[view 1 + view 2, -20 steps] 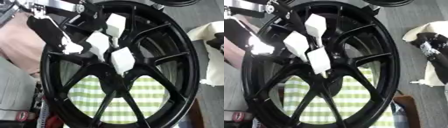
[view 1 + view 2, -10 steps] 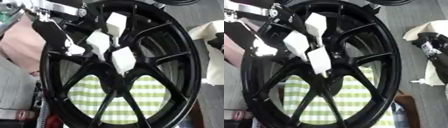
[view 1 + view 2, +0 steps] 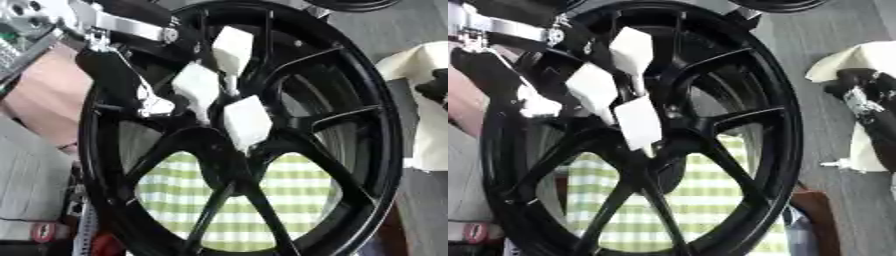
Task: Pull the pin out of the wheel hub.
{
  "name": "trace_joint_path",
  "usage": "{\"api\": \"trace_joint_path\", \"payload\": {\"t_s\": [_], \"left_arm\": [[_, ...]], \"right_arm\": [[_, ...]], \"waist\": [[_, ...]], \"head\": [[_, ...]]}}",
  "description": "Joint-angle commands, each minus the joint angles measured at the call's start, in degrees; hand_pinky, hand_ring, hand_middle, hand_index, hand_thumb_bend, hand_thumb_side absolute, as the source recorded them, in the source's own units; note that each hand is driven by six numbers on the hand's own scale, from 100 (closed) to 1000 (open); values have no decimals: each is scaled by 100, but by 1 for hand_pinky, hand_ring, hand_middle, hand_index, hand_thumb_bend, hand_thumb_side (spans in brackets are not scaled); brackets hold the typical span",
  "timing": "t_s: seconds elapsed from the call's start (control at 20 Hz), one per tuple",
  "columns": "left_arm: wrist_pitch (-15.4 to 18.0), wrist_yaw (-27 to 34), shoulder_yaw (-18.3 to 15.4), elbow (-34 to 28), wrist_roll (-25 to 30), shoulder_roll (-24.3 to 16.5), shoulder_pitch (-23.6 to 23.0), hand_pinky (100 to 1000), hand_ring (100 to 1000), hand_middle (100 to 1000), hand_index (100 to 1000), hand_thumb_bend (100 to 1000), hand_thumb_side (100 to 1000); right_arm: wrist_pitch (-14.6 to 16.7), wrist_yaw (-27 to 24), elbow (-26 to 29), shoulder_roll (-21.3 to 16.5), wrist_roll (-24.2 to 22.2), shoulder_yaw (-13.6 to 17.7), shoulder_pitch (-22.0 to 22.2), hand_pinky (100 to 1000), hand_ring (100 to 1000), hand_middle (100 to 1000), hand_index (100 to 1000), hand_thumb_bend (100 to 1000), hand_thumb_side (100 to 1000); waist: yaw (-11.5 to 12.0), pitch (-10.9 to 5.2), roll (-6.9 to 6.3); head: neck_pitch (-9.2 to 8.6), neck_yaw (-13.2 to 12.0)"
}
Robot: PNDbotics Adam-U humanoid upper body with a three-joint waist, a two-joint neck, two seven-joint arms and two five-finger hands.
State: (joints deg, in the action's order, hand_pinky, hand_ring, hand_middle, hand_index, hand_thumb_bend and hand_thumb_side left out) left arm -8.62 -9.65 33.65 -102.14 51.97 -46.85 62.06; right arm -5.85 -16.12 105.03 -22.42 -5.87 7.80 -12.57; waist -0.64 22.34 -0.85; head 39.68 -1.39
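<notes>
Black multi-spoke alloy wheel (image 3: 289, 150) lies flat over green-checked cloth (image 3: 262, 200). Left robot hand (image 3: 206, 90), to the upper left of the hub; closed or not, cannot tell. Pin not discernible. Risk: fingers slipping off, wheel tipping.

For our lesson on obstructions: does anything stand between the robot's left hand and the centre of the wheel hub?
Yes, something does. The left hand lies to the upper left of the centre of the wheel hub, with white blocks between them. The pin itself cannot be made out there.
</notes>
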Motion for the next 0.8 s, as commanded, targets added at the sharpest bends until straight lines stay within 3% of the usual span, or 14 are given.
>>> {"api": "trace_joint_path", "payload": {"t_s": [0.05, 0.8], "left_arm": [[33, -21, -57, 15, 0, -56, 67, 868, 837, 833, 921, 160, 384], [27, -1, -60, 33, 0, -5, 74, 804, 696, 671, 820, 100, 262]], "right_arm": [[-5, -34, 93, -53, -10, 63, -38, 909, 736, 573, 689, 211, 369], [-14, -46, 103, -17, -21, 68, -47, 910, 736, 574, 689, 207, 374]], "waist": [[-7, -89, 23], [-9, -87, 31]], "head": [[-63, -17], [-66, -30]]}}
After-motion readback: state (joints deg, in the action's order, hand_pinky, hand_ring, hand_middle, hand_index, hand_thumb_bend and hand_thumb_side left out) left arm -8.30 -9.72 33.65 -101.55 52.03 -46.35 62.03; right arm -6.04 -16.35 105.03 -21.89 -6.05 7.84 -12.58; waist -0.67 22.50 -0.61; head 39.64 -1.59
